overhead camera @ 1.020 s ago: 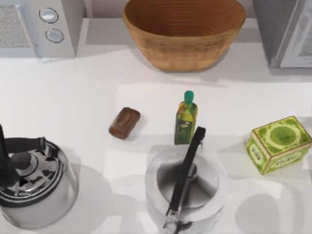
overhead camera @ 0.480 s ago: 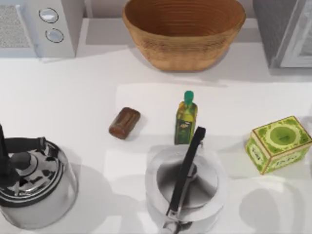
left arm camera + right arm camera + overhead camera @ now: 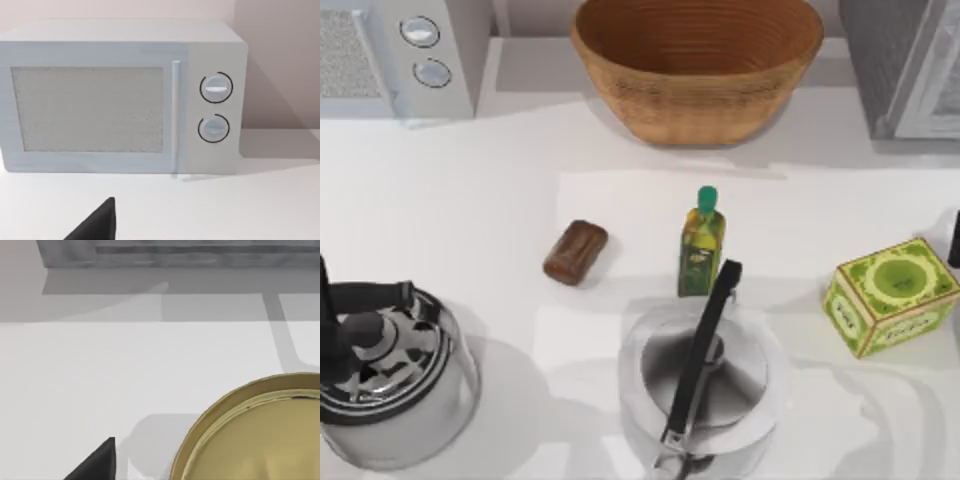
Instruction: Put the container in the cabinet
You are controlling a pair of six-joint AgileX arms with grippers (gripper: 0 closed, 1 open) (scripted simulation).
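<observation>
1. At the table's right edge: the container [image 3: 890, 295], a green box, sits flat on the table [image 3: 470, 200], untouched and well apart from the cabinet [image 3: 905, 65] in the far-right corner.
2. Right tool [image 3: 954, 238] is just a dark sliver at the right edge, beside the container's far corner and not on it. Can't tell whether it's spread or pressed together.
3. Right wrist view looks toward the cabinet base, with a round gold-rimmed thing [image 3: 250, 435] close below. Can't match that to the green box with confidence.
4. Left tool [image 3: 97, 222] is parked and faces the microwave [image 3: 120, 97] in the far-left corner. Its state can't be told either.
5. Clutter not in play: basket [image 3: 695, 70], oil bottle [image 3: 701, 245], brown block [image 3: 575, 252], two kettles [image 3: 705, 385].
6. Progress, my read: nothing done yet. Still at approach.
7. Left to do: grasp, lift, carry to the far-right corner, place inside. Can't tell if the cabinet door is open enough.
</observation>
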